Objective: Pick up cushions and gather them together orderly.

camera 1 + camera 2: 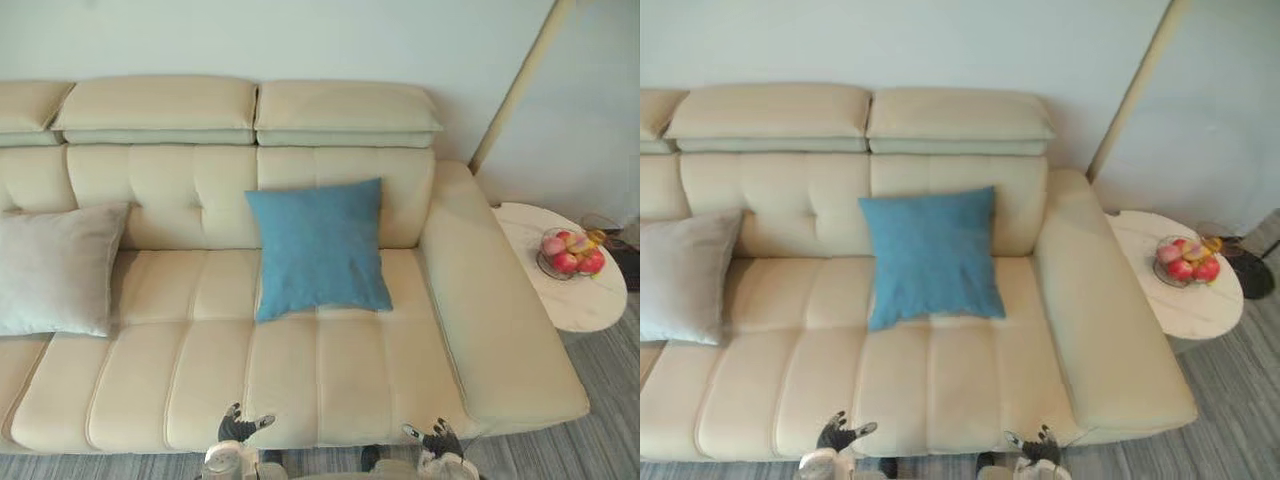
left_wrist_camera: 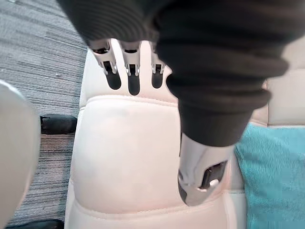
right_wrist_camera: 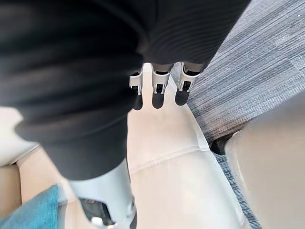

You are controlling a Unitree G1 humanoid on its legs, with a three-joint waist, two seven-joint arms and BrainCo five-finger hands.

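Note:
A blue cushion (image 1: 318, 248) leans upright against the backrest near the right armrest of a cream sofa (image 1: 330, 370). A grey cushion (image 1: 55, 268) leans further left on the sofa, well apart from the blue one. My left hand (image 1: 240, 427) hovers low at the sofa's front edge, fingers straight and holding nothing. My right hand (image 1: 437, 438) hangs open at the front edge further right. In the left wrist view the fingers (image 2: 127, 71) point over the seat, with the blue cushion (image 2: 276, 176) beside the thumb. The right wrist view has straight fingers (image 3: 157, 88) over the seat and a corner of blue cushion (image 3: 35, 210).
A round white side table (image 1: 585, 300) stands right of the sofa's armrest with a bowl of red fruit (image 1: 570, 252) on it. A pale slanted pole (image 1: 520, 85) leans by the wall. Grey striped carpet (image 1: 610, 420) runs along the sofa's front.

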